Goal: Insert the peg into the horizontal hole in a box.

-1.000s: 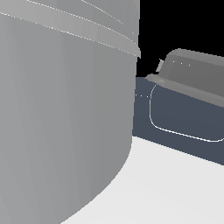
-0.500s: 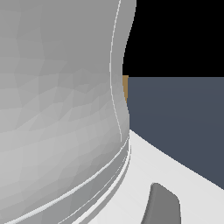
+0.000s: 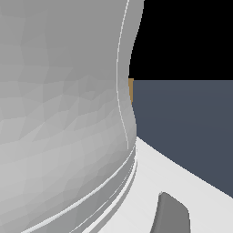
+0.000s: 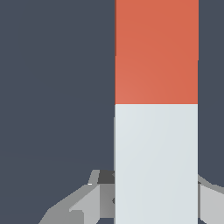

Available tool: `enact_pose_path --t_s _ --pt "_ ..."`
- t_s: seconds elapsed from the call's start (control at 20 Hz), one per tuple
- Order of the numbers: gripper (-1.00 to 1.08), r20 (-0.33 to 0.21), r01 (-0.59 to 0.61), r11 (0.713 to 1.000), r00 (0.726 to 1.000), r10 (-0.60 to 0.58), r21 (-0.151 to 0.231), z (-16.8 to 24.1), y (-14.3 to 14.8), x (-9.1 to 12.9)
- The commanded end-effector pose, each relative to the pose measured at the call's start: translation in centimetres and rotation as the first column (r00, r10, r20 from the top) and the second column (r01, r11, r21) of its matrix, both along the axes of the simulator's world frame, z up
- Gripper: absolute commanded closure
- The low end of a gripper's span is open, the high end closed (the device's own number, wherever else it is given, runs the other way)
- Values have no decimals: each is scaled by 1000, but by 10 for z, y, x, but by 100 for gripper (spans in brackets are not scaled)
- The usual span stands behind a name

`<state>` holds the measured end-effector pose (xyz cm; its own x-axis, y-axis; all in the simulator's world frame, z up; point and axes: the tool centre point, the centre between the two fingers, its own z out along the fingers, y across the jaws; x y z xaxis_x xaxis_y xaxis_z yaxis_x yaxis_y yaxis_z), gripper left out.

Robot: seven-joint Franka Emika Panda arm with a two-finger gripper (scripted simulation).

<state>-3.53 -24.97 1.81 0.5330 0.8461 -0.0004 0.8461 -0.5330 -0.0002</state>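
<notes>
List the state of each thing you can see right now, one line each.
peg: lies between the fingers at its pale half, red-orange half pointing away.
gripper: fingers flank the peg; contact not visible, so grip cannot be told.
box: only a tan sliver shows behind the arm; hole hidden.

Red-and-white peg between claw fingers

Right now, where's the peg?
In the wrist view, the peg fills the frame lengthwise, its pale half nearest the gripper, whose fingers flank it. The exterior view doesn't show it.
</notes>
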Motion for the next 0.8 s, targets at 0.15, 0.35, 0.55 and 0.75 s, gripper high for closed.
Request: enact_pose_path --t_s 0.15,0.35,0.55,0.75 --pt "108 0 -2 1000 1000 2 0 1 3 0" --pt "108 0 -12 1000 1000 12 0 3 18 0" --pt "108 0 -32 999 999 32 0 8 46 -1" --pt "108 0 -63 998 998 63 0 15 88 -4"
